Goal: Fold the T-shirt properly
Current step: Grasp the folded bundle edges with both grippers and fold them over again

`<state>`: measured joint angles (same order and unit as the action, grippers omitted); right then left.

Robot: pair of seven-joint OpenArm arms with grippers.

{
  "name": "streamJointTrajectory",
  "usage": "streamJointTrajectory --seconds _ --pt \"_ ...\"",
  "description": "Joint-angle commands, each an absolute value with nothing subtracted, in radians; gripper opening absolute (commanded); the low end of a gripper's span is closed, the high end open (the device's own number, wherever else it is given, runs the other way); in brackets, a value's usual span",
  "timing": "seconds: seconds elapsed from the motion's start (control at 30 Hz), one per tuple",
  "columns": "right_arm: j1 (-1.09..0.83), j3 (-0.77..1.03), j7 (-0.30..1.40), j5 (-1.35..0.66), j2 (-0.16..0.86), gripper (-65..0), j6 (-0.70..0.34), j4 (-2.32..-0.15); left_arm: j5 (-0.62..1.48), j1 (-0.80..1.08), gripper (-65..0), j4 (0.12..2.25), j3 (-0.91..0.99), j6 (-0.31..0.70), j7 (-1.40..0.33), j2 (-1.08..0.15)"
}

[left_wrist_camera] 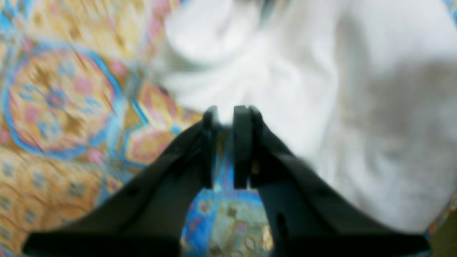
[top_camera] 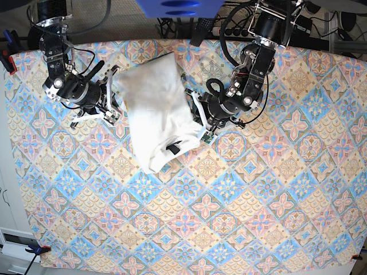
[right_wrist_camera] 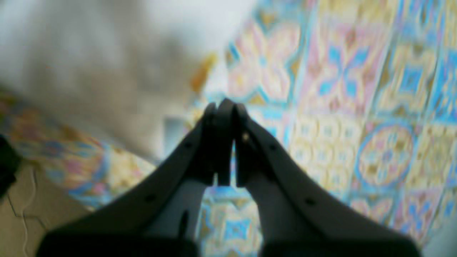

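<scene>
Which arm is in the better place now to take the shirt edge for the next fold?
Probably the left gripper: it is at the T-shirt edge near the black neck label, and white cloth fills much of its wrist view. The right gripper, jaws shut, is beside the other edge and faces mostly tablecloth.

Table [top_camera: 241,217] fills nearly the whole base view, covered w/ a patterned cloth [top_camera: 189,229]: repeating diamond tiles w/ flower medallions in blue, orange, pink & yellow, lit evenly, no hard shadows. Along the top edge, behind the table, a tangle of black cables [top_camera: 178,26] & a blue object [top_camera: 179,7] cut off by the frame; small clamps grip the cloth at the left edge, one up top [top_camera: 7,59] & one near the bottom corner [top_camera: 35,250]. Pale floor strip [top_camera: 6,189] shows at far left, & right wrist view has a beige floor patch [right_wrist_camera: 21,221] w/ thin cables, bottom left.
</scene>
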<state>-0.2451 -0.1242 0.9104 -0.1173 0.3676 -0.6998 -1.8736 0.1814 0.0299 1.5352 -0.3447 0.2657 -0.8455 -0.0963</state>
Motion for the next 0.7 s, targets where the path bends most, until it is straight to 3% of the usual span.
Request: streamJointTrajectory --seconds 0.0,0.33,0.67 --pt "-0.243 -0.108 0.903 -0.128 0.378 -64.2 -0.698 -1.899 0.208 0.001 -57.8 1.56 -0.346 0.271 -0.806 -0.076" --pt "-0.234 -0.11 0.903 -0.163 0.277 -64.1 -0.698 -1.891 0.211 -0.005 -57.8 1.494 -0.349 0.271 -0.766 0.053" --pt "-0.165 -0.153 0.905 -0.162 0.232 -64.0 -0.698 -1.745 0.211 -0.045 -57.8 1.305 -0.41 0.269 -0.717 -0.041"
